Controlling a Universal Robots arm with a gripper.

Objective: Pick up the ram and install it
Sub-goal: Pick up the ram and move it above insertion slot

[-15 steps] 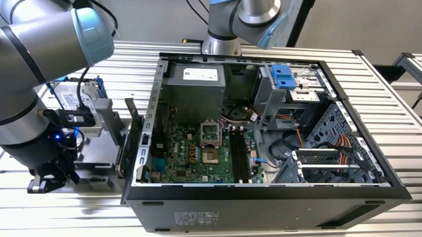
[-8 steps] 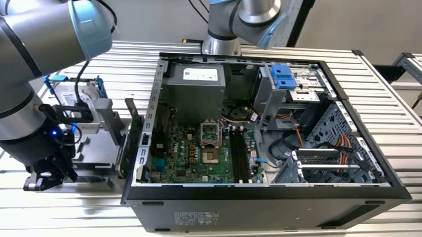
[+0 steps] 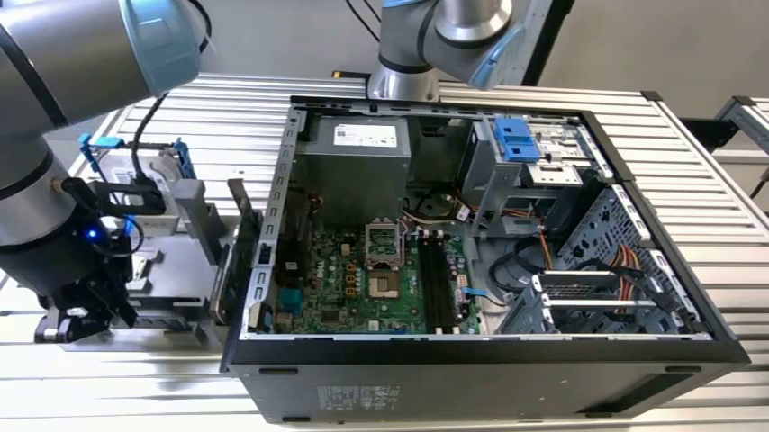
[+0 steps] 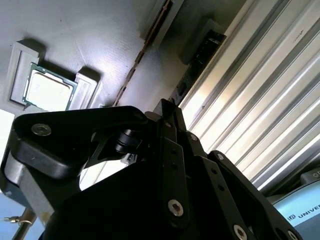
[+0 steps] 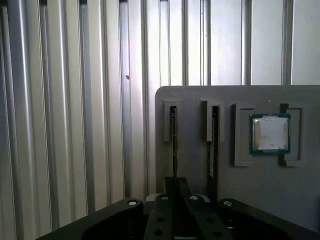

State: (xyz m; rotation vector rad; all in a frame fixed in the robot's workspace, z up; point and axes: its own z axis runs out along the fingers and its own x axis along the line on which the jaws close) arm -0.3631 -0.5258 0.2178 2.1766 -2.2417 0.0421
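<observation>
I can't tell whether the jaws are just closed or gripping: both wrist views show their black fingers together at the tips. In the first wrist view the jaws line up with the ram (image 5: 173, 135), a thin stick standing on edge in a slot of a grey holder plate (image 5: 235, 190), and the ram's near end runs out of sight behind them. I can't make out whether they touch. In the second wrist view the same ram (image 4: 199, 59) shows as a dark strip in the slot nearest the plate's edge. A second stick (image 5: 214, 145) stands on edge in the neighbouring slot, parallel to the ram. Beyond it a square processor chip (image 5: 270, 132) lies flat in its own recess. The plate rests on the ribbed metal table (image 5: 60, 100). In the exterior view the arm (image 3: 36, 180) fills the upper left and reaches down to the lower left of the frame, where the jaws hang over the grey holder. The open computer case (image 3: 673, 297) lies just beside the holder toward the exterior view's right, with its motherboard (image 3: 348, 279) exposed.
</observation>
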